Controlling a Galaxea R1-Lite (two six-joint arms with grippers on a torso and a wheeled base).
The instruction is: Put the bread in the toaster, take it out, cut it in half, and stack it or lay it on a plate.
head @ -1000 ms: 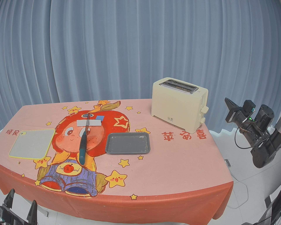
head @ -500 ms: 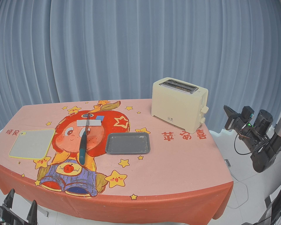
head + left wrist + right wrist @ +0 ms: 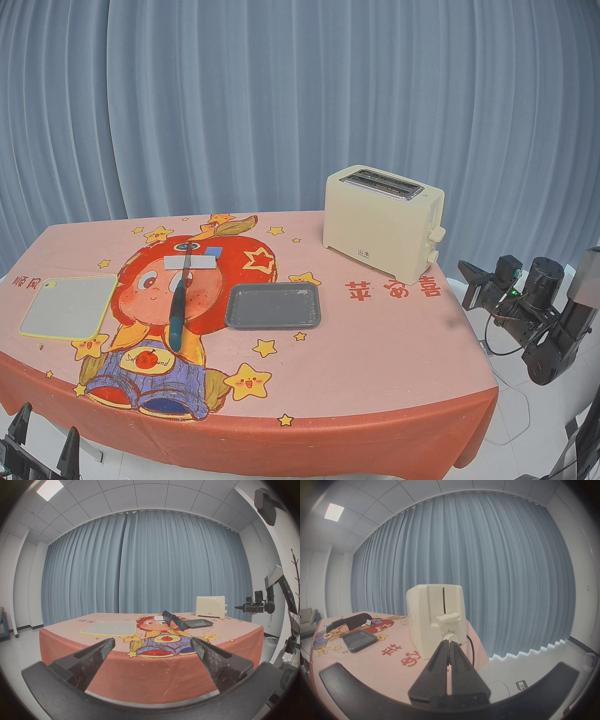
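Observation:
The cream toaster [image 3: 382, 219] stands at the table's back right, and I see no bread in its top slots. Its side lever [image 3: 448, 617] and dial face my right gripper [image 3: 449, 645], which is shut and empty. That gripper [image 3: 467, 273] hovers off the table's right edge, lower than the toaster's lever and short of it. A grey plate [image 3: 273, 305] lies empty mid-table. Left of it a teal-handled knife [image 3: 178, 306] rests on a white card, and a cutting board [image 3: 69, 306] lies at the far left. My left gripper [image 3: 153, 647] is open in front of the table's front edge.
The tablecloth's front edge [image 3: 312, 431] hangs toward me. A curtain closes off the back. The toaster's cord [image 3: 471, 648] drops at the table's right edge. Bare cloth lies between the plate and the toaster.
My right gripper has dropped lower and come in toward the table's right edge. The left arm and the things on the table have stayed put.

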